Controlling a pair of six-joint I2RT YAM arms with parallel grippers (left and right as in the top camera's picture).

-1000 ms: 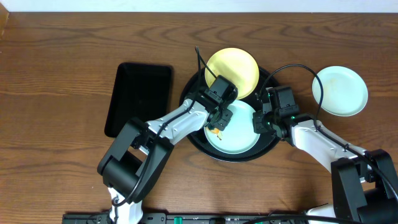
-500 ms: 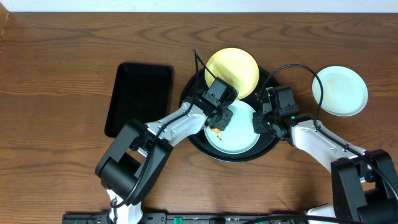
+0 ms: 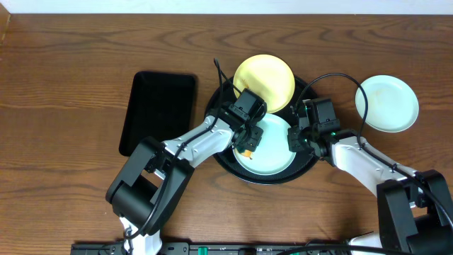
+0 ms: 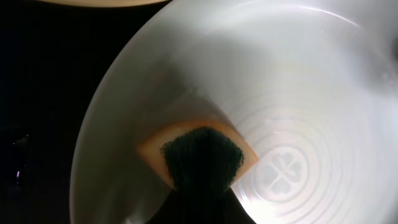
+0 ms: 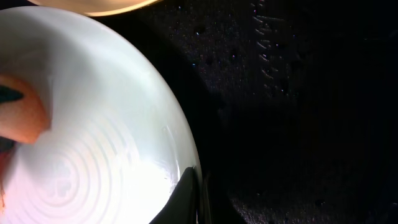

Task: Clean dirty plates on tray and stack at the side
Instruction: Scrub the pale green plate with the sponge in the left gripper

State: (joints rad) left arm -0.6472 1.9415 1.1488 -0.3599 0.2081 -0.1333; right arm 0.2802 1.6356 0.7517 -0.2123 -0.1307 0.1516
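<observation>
On the round black tray (image 3: 263, 181), the left gripper (image 3: 248, 142) is clenched on an orange sponge (image 4: 198, 157) pressed to the left part of the mint plate (image 3: 274, 154). The right gripper (image 3: 297, 138) pinches that plate's right rim, apparently to steady it. This looks like the scrubbing step. Next the sponge would need to sweep the rest of the plate, which could then be stacked on the second mint plate (image 3: 387, 103) on the counter (image 3: 71, 71) to the right. A yellow plate (image 3: 269, 79) sits in the tray too. The counter is dark wood grain, and a white wall (image 3: 226, 6) edges its far side.
</observation>
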